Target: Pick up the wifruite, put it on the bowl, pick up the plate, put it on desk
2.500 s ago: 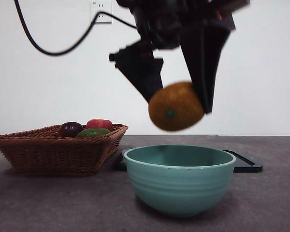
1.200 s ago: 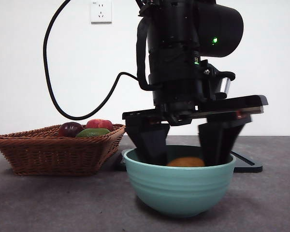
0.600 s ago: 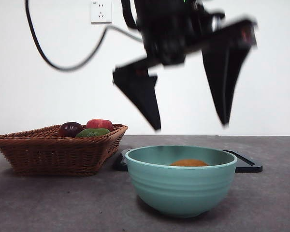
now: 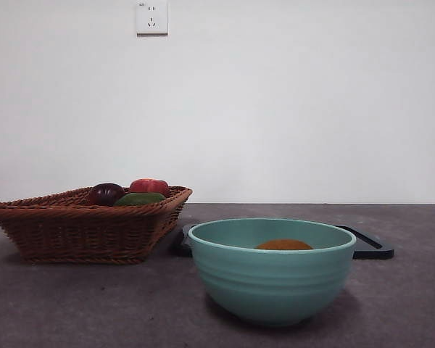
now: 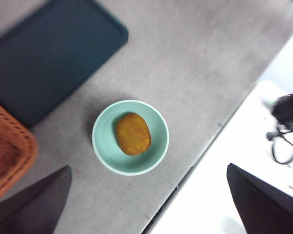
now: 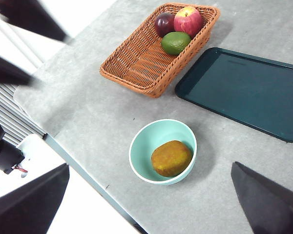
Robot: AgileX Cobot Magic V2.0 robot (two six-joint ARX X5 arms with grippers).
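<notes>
One wifruite point(image 6: 171, 158) lying on its side in bowl point(image 6: 162, 151), both end effectors wide open, empty.

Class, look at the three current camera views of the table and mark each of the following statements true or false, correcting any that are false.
1. The wifruite lies inside the bowl. True.
2. The left claw is gripping the wifruite. False: its jaws are spread wide, high above the bowl, holding nothing.
3. The basket holds three fruits. True: a red apple, a green fruit and a dark one.
4. The bowl stands on the black tray. False: it stands on the desk, beside the tray.
5. The right claw is shut. False: it is open.
</notes>
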